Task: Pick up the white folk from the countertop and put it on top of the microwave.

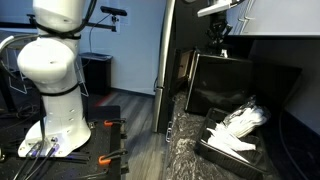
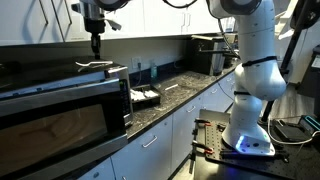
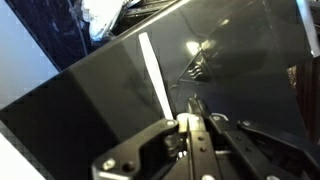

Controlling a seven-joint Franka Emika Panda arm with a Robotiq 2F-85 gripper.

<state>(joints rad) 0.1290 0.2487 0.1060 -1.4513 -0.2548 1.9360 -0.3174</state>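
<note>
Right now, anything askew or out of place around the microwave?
Only mildly: the white plastic fork lies flat on the black microwave top, odd for cutlery but where the task wants it. White utensils in the black tray look jumbled. No spill or damage visible.

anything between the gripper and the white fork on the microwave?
Nothing. In the wrist view the white fork reaches right up to the gripper; in an exterior view, just air below the gripper.

There's the white plastic fork (image 2: 97, 65) lying flat on top of the black boxy microwave (image 2: 60, 105), just below the gripper (image 2: 96, 47) fingertips.
</note>
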